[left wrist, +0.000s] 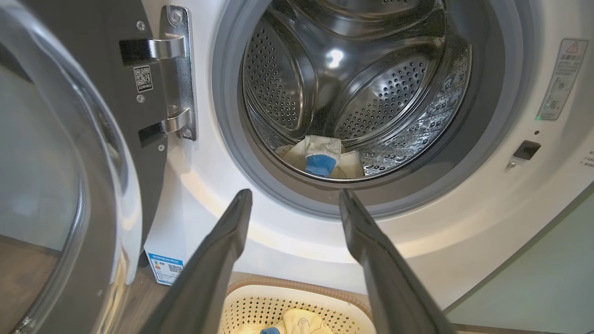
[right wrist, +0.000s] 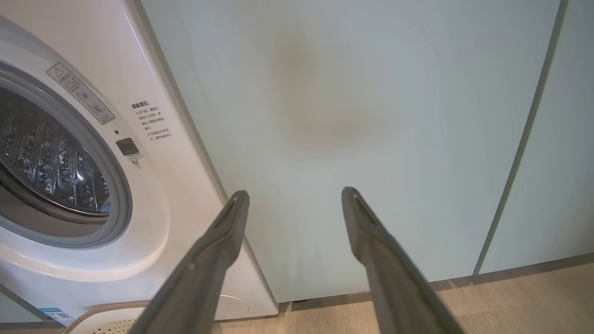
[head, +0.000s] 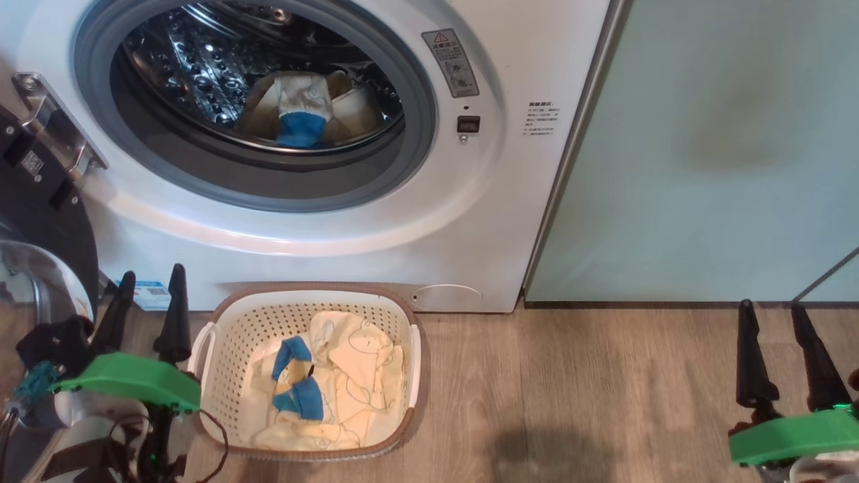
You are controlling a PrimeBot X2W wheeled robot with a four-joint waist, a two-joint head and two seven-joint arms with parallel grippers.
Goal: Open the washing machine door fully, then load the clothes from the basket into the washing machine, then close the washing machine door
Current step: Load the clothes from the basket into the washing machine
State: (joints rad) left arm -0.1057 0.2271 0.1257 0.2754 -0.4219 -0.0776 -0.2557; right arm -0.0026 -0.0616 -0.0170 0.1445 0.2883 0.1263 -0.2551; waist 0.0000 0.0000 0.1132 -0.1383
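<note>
nearest, at lower left: left gripper [head: 152,274], long dark fingers spread to the full, gripping nothing, hanging just beside the basket's left handle, likely parked for a short drop onto the next garment. at lower right: right gripper [head: 772,305], likewise fully spread and empty, well apart from the work over the wood-look plank floor [head: 570,389], seemingly kept out of the way.

between them, nearer the left: small rectangular cream plastic basket [head: 302,290] with perforated sides and brown rim, set on the floor close against the machine's foot, keeping each lift short; long axis hard to judge from above. inside: soft pale yellow clothes [head: 362,376] with thin dark line drawings and bright blue patches, crumpled, no clear long axis.

behind: white front-loading washing machine [head: 470,221], mouth facing the robot, a cream-and-blue piece [head: 302,111] lying low in the perforated steel drum [head: 194,67]; loading judged partly done. far left: large round glossy black door [head: 40,221] with clear glass bowl, swung wide on its steel hinge [head: 57,121], leaving the mouth unblocked. right: pale mint green cabinets [head: 704,168].
</note>
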